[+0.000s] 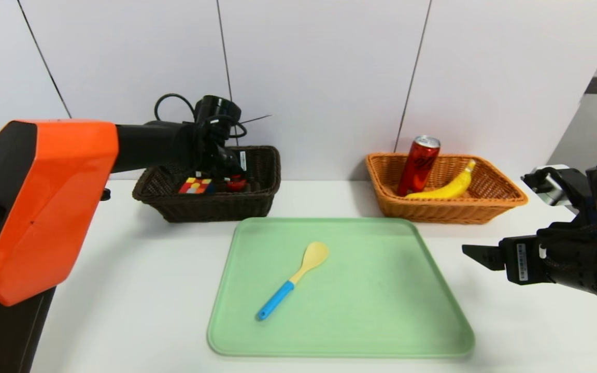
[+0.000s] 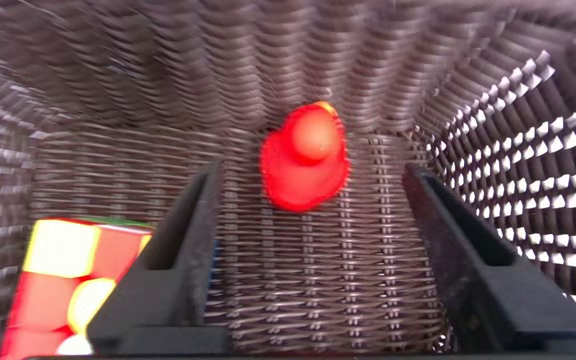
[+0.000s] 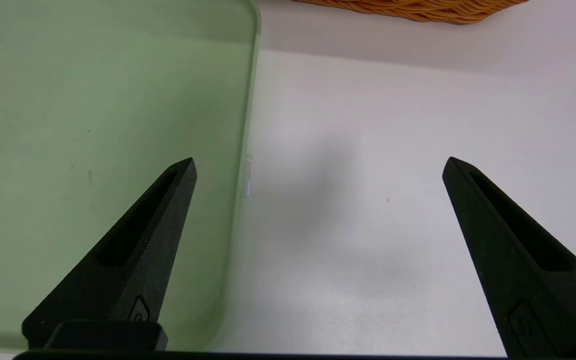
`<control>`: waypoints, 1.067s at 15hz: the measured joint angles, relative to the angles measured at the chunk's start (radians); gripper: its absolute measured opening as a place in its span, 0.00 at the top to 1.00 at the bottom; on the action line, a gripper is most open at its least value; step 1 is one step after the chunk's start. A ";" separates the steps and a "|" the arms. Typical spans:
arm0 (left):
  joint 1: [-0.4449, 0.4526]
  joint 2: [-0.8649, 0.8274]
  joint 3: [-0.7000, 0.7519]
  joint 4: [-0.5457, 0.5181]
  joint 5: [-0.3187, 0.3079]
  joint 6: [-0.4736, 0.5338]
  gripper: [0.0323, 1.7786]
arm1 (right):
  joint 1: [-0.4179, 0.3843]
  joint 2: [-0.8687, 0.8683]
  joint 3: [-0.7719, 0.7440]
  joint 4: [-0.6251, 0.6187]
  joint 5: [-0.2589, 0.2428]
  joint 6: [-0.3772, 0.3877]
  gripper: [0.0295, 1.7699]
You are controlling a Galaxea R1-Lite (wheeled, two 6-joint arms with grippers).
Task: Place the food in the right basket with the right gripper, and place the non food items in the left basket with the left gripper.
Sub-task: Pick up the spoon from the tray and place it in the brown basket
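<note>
In the head view, taking clock directions from the green tray (image 1: 371, 290), the dark brown wicker basket (image 1: 215, 210) sits at eleven o'clock, the orange-tan wicker basket (image 1: 443, 211) at one. The spoon (image 1: 278, 300) lies on the tray, pale yellow bowl towards one o'clock, blue handle towards seven. Inside the dark basket, the left pincer (image 2: 313, 167) is open around the glossy red rubber duck (image 2: 305, 165), beside the multicoloured puzzle cube (image 2: 58, 280). The orange-tan basket holds a yellow banana (image 1: 446, 190), stem towards two, and a silver-topped red can (image 1: 418, 168), leaning towards one. The right pincer (image 3: 319, 167) hangs open, parked around three o'clock.
</note>
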 joint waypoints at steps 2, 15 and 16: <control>-0.041 -0.086 0.000 0.030 0.000 0.012 0.22 | 0.000 -0.002 0.005 0.000 0.000 0.012 0.04; -0.409 -0.386 0.269 0.524 -0.300 0.301 0.08 | 0.005 0.000 0.008 -0.001 0.001 0.013 0.04; -0.411 -0.365 0.251 0.525 -0.308 0.301 0.07 | 0.007 0.001 0.008 -0.001 0.001 0.014 0.04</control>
